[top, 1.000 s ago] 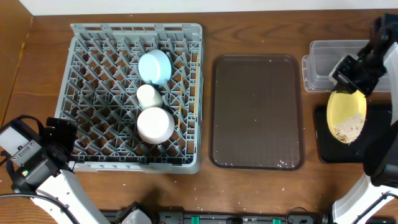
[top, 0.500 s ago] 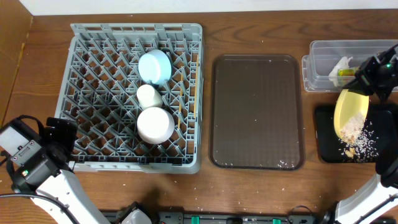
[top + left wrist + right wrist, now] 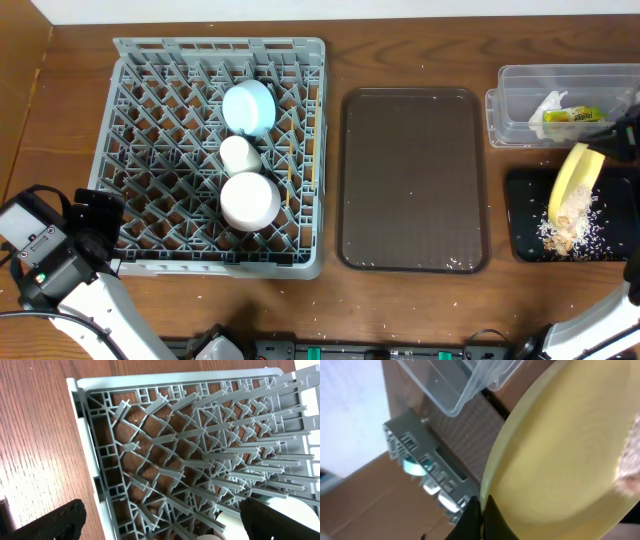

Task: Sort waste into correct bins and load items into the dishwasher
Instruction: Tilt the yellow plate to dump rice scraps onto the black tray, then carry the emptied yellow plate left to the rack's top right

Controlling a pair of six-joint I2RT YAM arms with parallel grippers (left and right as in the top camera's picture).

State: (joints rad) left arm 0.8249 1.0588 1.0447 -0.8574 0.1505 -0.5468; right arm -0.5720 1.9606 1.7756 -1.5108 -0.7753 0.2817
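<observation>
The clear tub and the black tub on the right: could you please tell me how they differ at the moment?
The clear tub is see-through and holds a white napkin and a yellow-green wrapper; the black tub is opaque and holds rice-like crumbs. The yellow plate tilts steeply over the black tub, not the clear tub. Both are rectangular, lidless and beside the brown tray.

Over black rectangular tub (image 3: 521,205), round yellow plate (image 3: 577,172) stands steeply tilted. Whitish rice-like crumbs (image 3: 568,229) lie scattered inside the tub.
In clear rectangular plastic tub (image 3: 506,100): crumpled white napkin (image 3: 547,107), yellow-green wrapper (image 3: 576,115).
In grey pegged dish rack (image 3: 160,100): light-blue bowl (image 3: 248,106), small white cup (image 3: 240,154), pale bowl (image 3: 249,201), 3 in a column.
</observation>
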